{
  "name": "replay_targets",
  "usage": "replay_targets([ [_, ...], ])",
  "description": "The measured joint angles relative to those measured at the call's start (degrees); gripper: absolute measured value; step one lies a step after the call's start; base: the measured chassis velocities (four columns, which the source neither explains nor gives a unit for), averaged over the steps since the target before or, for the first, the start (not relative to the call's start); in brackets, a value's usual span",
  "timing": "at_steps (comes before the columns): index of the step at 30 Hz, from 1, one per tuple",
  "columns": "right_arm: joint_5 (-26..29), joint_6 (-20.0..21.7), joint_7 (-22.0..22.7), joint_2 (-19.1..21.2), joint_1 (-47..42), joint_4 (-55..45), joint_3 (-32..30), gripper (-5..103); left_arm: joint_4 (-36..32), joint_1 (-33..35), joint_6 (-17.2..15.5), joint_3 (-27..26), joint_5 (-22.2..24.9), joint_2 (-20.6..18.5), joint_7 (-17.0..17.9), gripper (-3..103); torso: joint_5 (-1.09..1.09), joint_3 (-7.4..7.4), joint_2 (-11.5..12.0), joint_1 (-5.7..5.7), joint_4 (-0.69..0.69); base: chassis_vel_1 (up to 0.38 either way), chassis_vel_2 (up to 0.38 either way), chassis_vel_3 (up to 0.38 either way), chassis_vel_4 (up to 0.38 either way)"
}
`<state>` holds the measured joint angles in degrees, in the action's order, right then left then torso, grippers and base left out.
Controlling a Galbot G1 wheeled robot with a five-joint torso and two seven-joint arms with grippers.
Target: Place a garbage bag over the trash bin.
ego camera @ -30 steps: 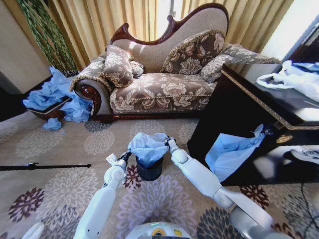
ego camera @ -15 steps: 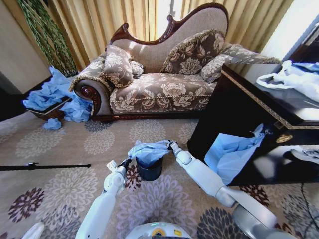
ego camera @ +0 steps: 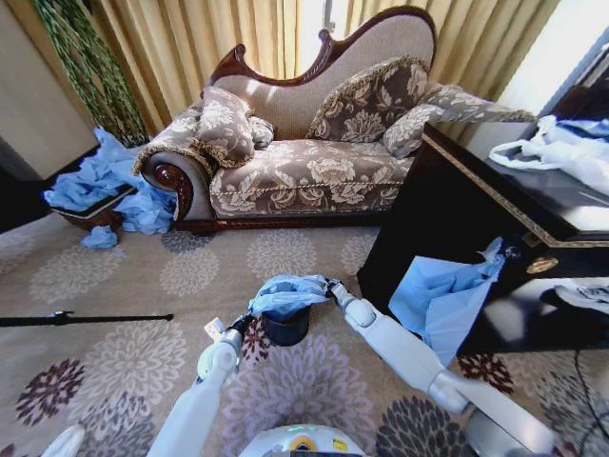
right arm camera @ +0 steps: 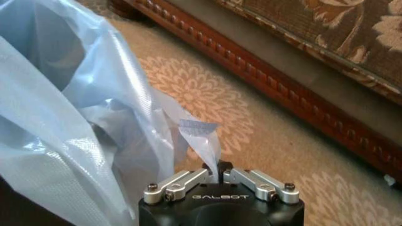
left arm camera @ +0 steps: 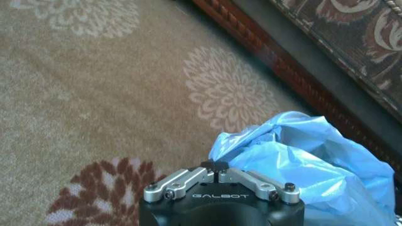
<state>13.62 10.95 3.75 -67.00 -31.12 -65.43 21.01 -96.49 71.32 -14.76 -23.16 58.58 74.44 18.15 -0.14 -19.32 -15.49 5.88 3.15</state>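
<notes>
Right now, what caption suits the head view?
Both grippers, left gripper and right gripper, stretch the garbage bag over the trash bin.

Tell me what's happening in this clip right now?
The robot is fitting the garbage bag onto the trash bin on the carpet in front of the sofa. The left gripper and the right gripper each pinch an edge of the bag, stretched across the bin's mouth. The bag sits bunched on top, with the bin's black wall showing below.

Floral beige carpet floor (ego camera: 114,367) carries the black trash bin (ego camera: 286,328) at lower center, sofa (ego camera: 304,171) top center, blue bag heap (ego camera: 100,186) upper left.
</notes>
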Motion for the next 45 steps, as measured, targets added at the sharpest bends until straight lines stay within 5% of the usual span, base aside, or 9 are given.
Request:
replay_targets([
  [22,-0.5,-1.4,3.1,1.0,-8.7,-6.0,-5.5,0,-2.9,2.9,0.2,1.7,-6.5,0.0,-4.4,0,0.00,0.00,0.0,0.00,0.01,0.000,0.000,0.000,0.000],
  [45,-6.5,-6.5,4.1,-1.8,-15.4,-5.5,-9.3,0,1.7,3.7,1.2,1.4,-10.2,0.7,-6.7,0,-0.01,0.00,0.0,0.01,0.00,0.000,0.000,0.000,0.000],
])
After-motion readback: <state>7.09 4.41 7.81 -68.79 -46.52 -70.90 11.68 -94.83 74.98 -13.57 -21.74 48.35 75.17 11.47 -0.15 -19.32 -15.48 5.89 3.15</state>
